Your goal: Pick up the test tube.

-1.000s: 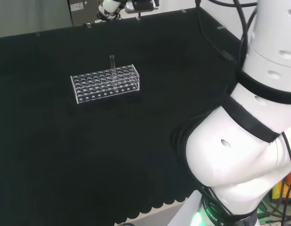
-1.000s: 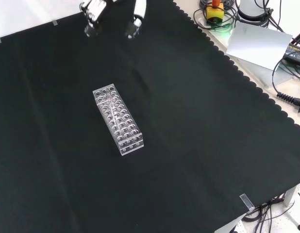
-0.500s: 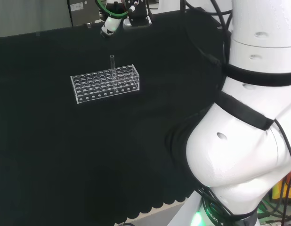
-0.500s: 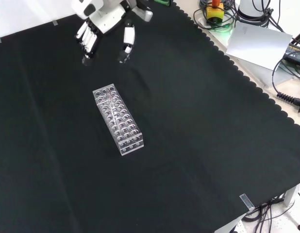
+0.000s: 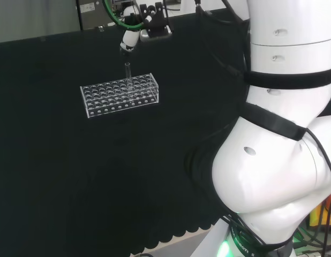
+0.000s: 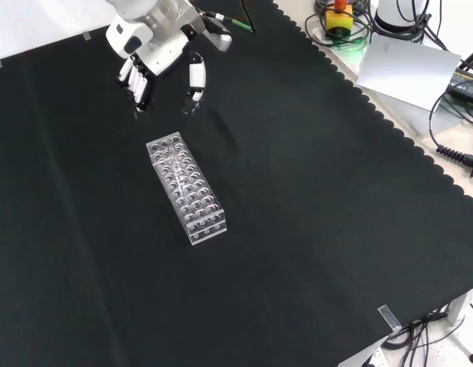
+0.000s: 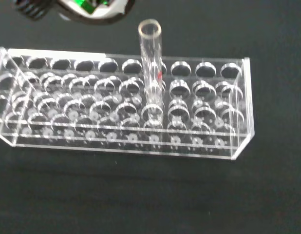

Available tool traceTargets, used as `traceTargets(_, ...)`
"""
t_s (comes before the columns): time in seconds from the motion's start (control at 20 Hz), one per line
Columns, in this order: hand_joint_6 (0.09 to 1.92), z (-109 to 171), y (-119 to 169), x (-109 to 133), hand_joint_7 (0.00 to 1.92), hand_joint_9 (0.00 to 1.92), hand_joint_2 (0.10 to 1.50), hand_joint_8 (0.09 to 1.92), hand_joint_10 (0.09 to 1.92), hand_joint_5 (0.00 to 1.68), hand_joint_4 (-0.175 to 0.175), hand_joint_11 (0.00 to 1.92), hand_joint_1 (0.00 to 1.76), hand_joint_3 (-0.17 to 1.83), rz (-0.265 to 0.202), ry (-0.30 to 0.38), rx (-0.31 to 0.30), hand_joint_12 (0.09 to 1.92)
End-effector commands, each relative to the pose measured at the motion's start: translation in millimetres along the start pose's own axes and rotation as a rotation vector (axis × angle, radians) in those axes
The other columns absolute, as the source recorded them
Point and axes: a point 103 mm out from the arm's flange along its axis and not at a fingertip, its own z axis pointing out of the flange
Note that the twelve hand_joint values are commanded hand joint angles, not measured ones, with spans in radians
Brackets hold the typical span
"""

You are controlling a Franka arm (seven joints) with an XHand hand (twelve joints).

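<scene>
A clear plastic test tube rack (image 5: 120, 95) stands on the black cloth, and one clear test tube (image 5: 128, 72) rises upright from a hole near its far right part in the head view. In the wrist view the test tube (image 7: 151, 63) stands close and tall in the rack (image 7: 121, 117). The hand (image 6: 156, 47) hovers open just beyond the rack's (image 6: 186, 189) upper end in the front view, fingers (image 6: 137, 80) and thumb (image 6: 196, 76) spread apart and pointing down, holding nothing. In the head view the hand (image 5: 129, 39) hangs right above the tube's top.
The arm's white links (image 5: 283, 134) take up the right of the head view. Off the cloth's scalloped edge in the front view lie cables, a yellow button box (image 6: 340, 17) and a grey sheet (image 6: 405, 65). Bare cloth surrounds the rack.
The hand has come down from the cloth's far edge towards the rack and now sits close above the tube. Rack and tube have not moved.
</scene>
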Motion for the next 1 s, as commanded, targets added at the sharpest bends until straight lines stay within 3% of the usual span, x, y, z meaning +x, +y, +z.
traceTargets(0.05,0.51,15.9,3.3,2.1,0.68,0.61,0.69,0.87,0.83,0.5,-0.096,0.31,0.89,0.56,0.011,0.0,0.043,1.48)
traceTargets(0.5,0.55,39.6,15.5,19.7,0.68,0.62,0.68,0.88,0.83,0.46,-0.106,0.33,0.91,0.58,-0.036,-0.044,0.086,1.48)
traceTargets(1.0,0.56,56.8,32.4,22.7,0.68,0.63,0.66,0.88,0.82,0.41,-0.105,0.34,0.93,0.61,-0.022,-0.078,0.123,1.47)
